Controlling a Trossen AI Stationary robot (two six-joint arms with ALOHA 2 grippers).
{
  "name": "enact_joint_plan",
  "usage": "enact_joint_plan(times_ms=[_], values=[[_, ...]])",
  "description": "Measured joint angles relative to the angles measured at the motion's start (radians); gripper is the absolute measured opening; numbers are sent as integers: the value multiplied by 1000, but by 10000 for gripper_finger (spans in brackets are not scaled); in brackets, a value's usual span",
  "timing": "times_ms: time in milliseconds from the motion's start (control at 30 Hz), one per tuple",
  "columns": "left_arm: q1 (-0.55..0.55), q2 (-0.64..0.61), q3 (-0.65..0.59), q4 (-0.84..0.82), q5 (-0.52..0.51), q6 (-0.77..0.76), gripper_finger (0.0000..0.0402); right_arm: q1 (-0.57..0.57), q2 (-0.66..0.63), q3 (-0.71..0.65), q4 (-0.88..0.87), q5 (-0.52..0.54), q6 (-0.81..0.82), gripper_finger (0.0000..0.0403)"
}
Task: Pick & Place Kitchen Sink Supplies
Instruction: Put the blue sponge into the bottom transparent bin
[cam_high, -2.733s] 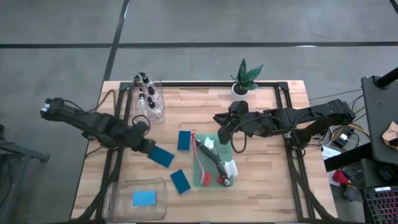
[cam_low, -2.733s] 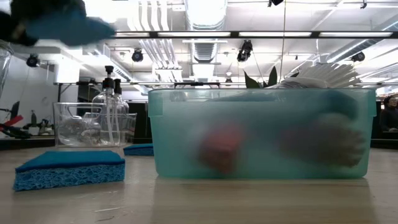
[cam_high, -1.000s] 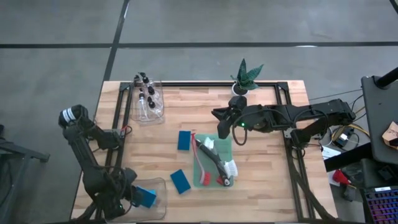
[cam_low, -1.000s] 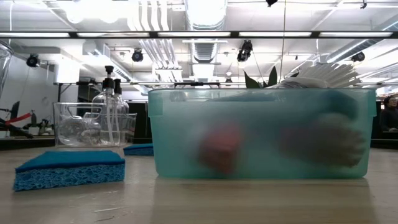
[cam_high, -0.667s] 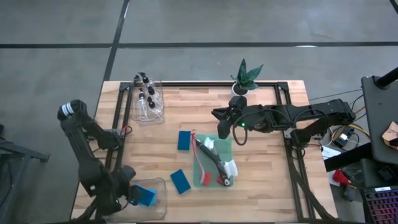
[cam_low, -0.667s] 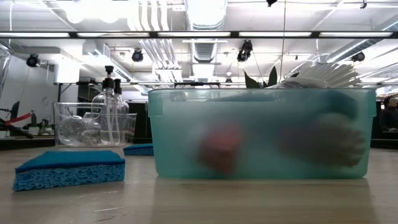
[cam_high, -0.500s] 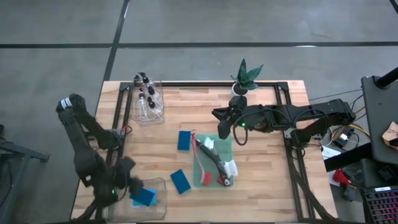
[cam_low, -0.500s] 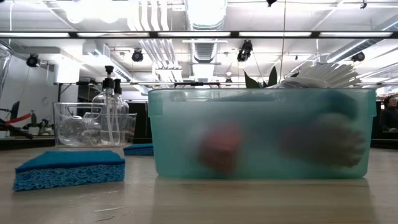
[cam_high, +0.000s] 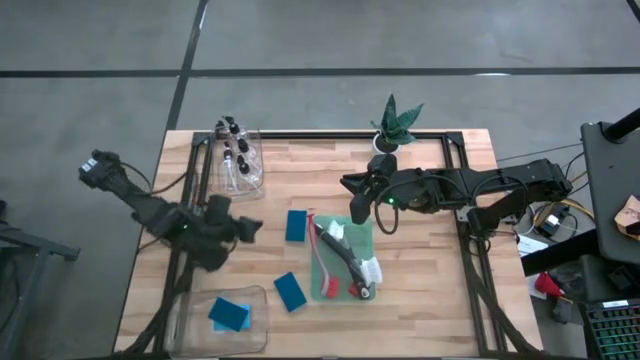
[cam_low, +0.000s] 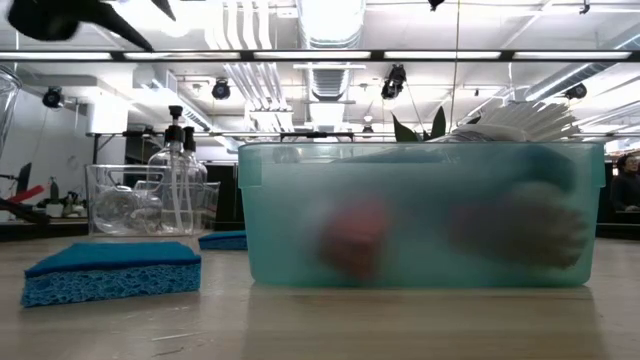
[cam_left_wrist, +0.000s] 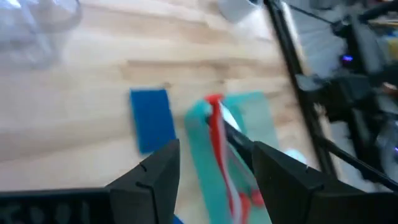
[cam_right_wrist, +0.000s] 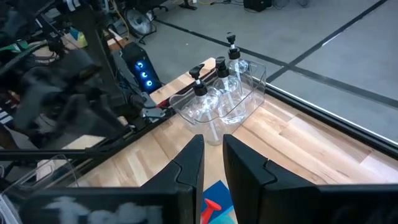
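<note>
My left gripper hangs open above the table left of centre, holding nothing. Ahead of it a blue sponge lies flat on the wood. A second sponge lies nearer the front edge. A third lies in the clear bin at the near left. Red and black brushes lie in the green bin. Clear bottles stand in a clear bin at the far left. My right gripper waits above the green bin's far end, fingers a narrow gap apart, empty.
A potted plant stands at the far edge behind my right arm. A black frame runs along the table's far edge and both sides. Bare wood lies between the bottle bin and the sponges.
My left gripper has let go of a blue sponge, which now lies in the clear near-left bin. The gripper has then risen and swung toward the far edge and the table's middle, turning as it went. My right arm has kept still.
</note>
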Motion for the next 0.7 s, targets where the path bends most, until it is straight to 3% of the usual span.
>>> enact_joint_plan(times_ms=[200, 333, 500, 700], values=[[203, 45, -25, 37, 156, 161, 191, 0, 0, 0, 2, 0, 3, 57], [298, 88, -73, 111, 163, 226, 190, 0, 0, 0, 7, 1, 3, 57], [382, 136, -147, 212, 226, 277, 190, 0, 0, 0, 9, 1, 19, 57], [441, 204, -258, 452, 372, 325, 190, 1, 0, 0, 8, 1, 29, 57]])
